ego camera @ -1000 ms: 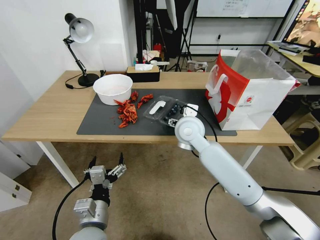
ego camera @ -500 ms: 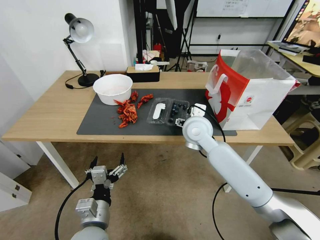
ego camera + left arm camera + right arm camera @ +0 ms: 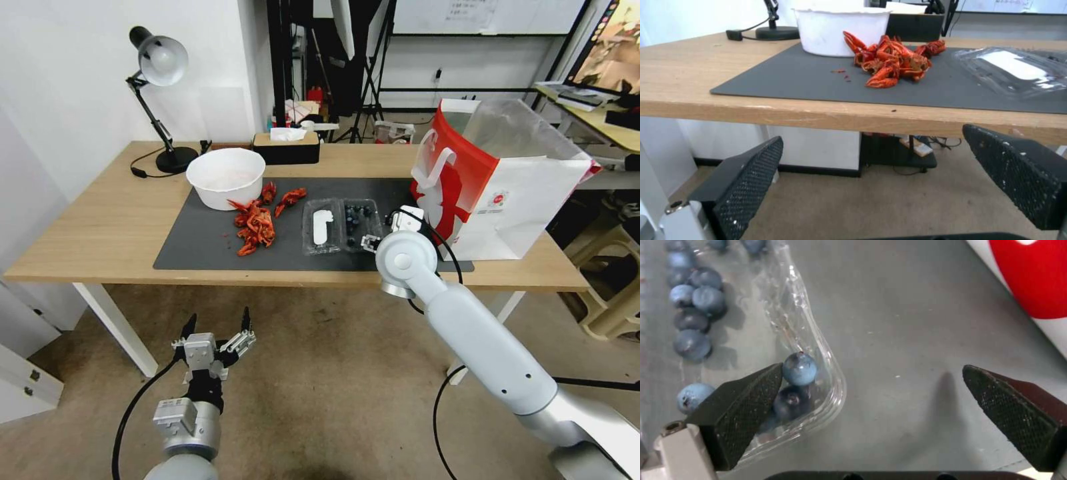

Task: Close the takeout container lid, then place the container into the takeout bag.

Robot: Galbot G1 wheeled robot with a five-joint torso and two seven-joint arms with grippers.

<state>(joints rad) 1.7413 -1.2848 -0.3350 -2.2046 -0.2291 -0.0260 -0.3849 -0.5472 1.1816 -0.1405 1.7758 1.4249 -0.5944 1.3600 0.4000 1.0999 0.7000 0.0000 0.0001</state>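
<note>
Right pincer (image 3: 871,400) stands released at the corner of the small clear plastic clamshell container (image 3: 360,223) of dark blueberries, 1 fingertip over the tray's rim and the other over bare grey mat (image 3: 200,250), clasping nothing. Over the last second the right arm has swung toward 3 o'clock and the container has turned with it: it lay slanted before and now sits square to the desk (image 3: 100,220) edge. Its clear thin lid with the elongated white label (image 3: 321,225) lies flat open at 9 o'clock of the berry tray, so closing is not yet done; the squared-up box probably offers an easier reach for folding that lid over. The large boxy white takeout bag with a red side panel (image 3: 527,200) stands upright and open-mouthed at 3 o'clock of the container, near it. Red crayfish (image 3: 257,223) lie at 9 o'clock beside a round white bowl (image 3: 225,177). Left pincer (image 3: 213,333) is held released in front of the desk's near edge, at about table-top height, idle.
</note>
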